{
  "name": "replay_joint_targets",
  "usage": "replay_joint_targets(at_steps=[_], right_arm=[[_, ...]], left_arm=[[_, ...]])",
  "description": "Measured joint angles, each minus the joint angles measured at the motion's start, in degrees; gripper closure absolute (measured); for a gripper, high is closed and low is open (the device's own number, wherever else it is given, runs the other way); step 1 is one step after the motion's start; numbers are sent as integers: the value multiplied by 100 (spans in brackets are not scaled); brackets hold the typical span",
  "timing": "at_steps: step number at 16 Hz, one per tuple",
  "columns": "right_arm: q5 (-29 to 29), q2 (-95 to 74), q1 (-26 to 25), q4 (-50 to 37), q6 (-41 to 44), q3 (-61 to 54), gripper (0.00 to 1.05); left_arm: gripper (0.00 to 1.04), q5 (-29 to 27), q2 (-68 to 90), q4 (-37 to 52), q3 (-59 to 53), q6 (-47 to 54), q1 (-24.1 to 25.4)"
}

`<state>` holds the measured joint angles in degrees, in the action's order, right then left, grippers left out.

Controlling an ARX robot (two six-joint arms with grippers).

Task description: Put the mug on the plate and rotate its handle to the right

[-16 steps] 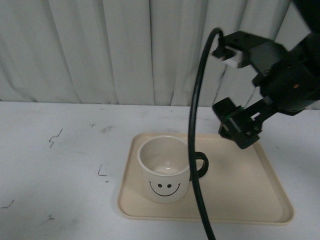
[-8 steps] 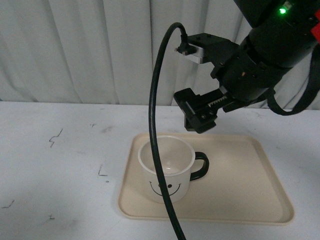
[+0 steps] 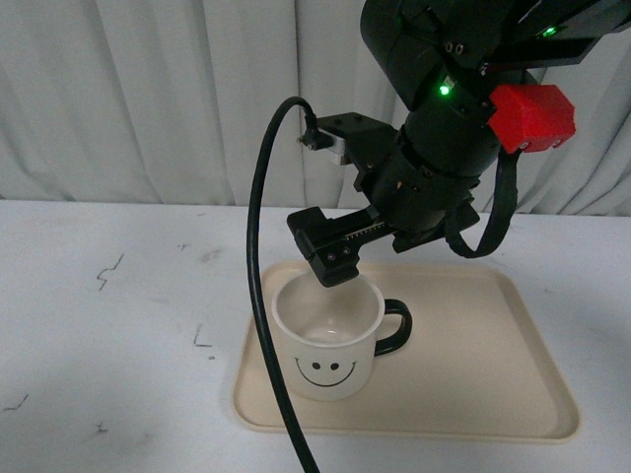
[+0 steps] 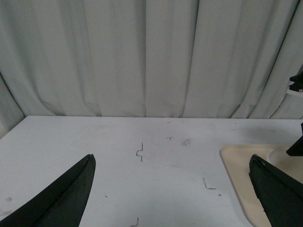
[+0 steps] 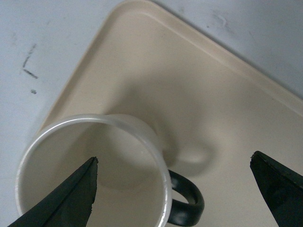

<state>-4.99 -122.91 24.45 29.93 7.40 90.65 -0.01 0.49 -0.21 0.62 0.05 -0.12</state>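
As right arm [image 3: 444, 148] swings left from plate's far right, right gripper [image 3: 330, 258] now hangs just above mug [image 3: 330, 350] rim. Mug upright on plate [image 3: 473, 374], handle [image 3: 394, 327] pointing right.
Left wrist view: left gripper [image 4: 171, 160] fingers spread wide over table [image 4: 142, 142], plate corner at edge.
Right wrist view: fingers wide apart, looking down into mug, holding nothing.

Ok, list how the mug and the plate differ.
The mug is a tall round cup standing upright; the plate is flat and rectangular, with rounded corners and a low rim. The mug carries a black smiley and a black handle; the plate is plain. The mug is far narrower than the plate and stands on its left part in the front view. The mug is white; the plate is pale cream-beige.
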Motion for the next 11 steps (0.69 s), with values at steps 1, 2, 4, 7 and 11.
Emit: replay_joint_targets(at_steps=[1, 2, 4, 7, 11], right_arm=[[50, -85, -2, -11, -22, 48, 6], [109, -146, -2, -31, -33, 48, 6], [197, -177, 17, -168, -26, 52, 6], [280, -243, 66, -162, 46, 68, 20], [367, -457, 61, -168, 107, 77, 66]], left_arm=[[7, 0, 0, -2, 0, 0, 0], [7, 0, 0, -2, 0, -2, 0], [7, 0, 0, -2, 0, 0, 0], [7, 0, 0, -2, 0, 0, 0], [7, 0, 0, -2, 0, -2, 0]])
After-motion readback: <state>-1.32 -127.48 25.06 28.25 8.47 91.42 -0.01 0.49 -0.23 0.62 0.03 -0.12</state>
